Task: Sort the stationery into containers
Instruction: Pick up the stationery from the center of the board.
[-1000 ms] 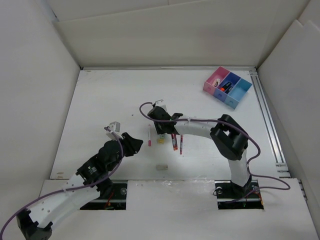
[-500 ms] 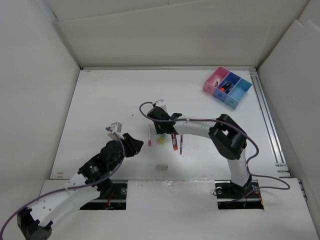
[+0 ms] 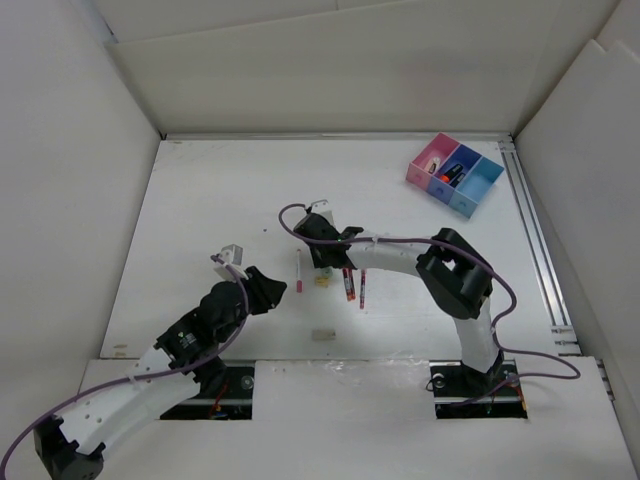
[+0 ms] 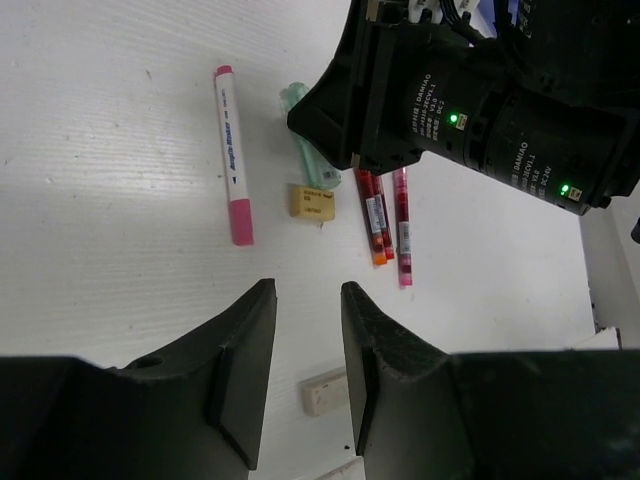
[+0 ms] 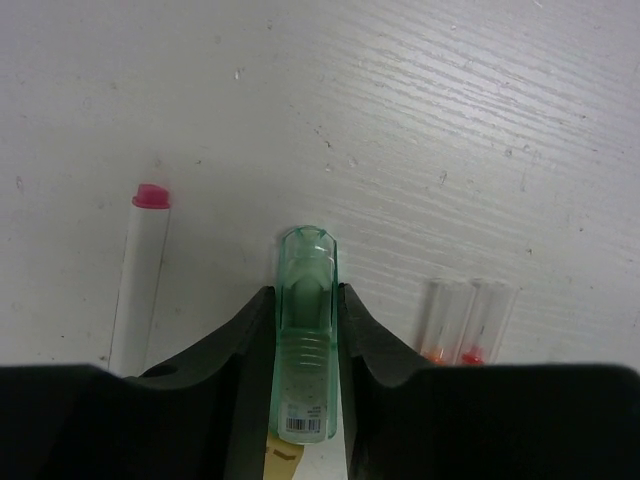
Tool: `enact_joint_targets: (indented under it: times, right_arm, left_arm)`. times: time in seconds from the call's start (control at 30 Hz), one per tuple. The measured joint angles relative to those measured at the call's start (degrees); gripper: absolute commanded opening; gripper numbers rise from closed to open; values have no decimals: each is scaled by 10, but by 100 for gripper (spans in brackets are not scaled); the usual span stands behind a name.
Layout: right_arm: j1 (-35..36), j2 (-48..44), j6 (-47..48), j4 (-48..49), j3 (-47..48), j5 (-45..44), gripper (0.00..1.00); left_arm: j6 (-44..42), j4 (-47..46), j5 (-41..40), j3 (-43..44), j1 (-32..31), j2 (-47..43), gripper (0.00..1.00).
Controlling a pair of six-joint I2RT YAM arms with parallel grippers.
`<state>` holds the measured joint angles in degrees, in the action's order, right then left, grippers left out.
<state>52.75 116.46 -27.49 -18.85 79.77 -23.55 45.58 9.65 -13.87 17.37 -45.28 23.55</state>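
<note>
My right gripper (image 5: pixel 305 300) is shut on a translucent green capped marker (image 5: pixel 306 340) that lies on the table; it also shows in the left wrist view (image 4: pixel 305 145). A white pen with pink cap (image 5: pixel 140 270) lies to its left, three red pens (image 5: pixel 470 315) to its right, a yellowish eraser (image 4: pixel 312 201) below it. My left gripper (image 4: pixel 307 300) is open and empty, to the left of a beige eraser (image 4: pixel 324 391). The tray (image 3: pixel 455 173) of pink, dark blue and light blue bins stands at the far right, with markers in the dark blue bin.
White walls surround the table (image 3: pixel 220 200). A metal rail (image 3: pixel 540 240) runs along its right edge. The right arm (image 3: pixel 400 255) stretches across the middle, over the cluster of pens.
</note>
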Motion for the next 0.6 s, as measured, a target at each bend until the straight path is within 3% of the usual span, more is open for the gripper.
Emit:
enact_joint_targets:
  times: [0.33, 0.5, 0.6]
  right_arm:
    - [-32, -42, 30, -2, 13, 4, 24]
    - [-135, -128, 56, 4, 22, 17, 24]
    - [-231, -156, 71, 14, 39, 34, 24]
  left_arm:
    - [-1, -7, 1, 0, 0, 11, 29]
    - [-4, -18, 9, 0, 0, 33, 29]
    - [-8, -31, 16, 0, 0, 52, 29]
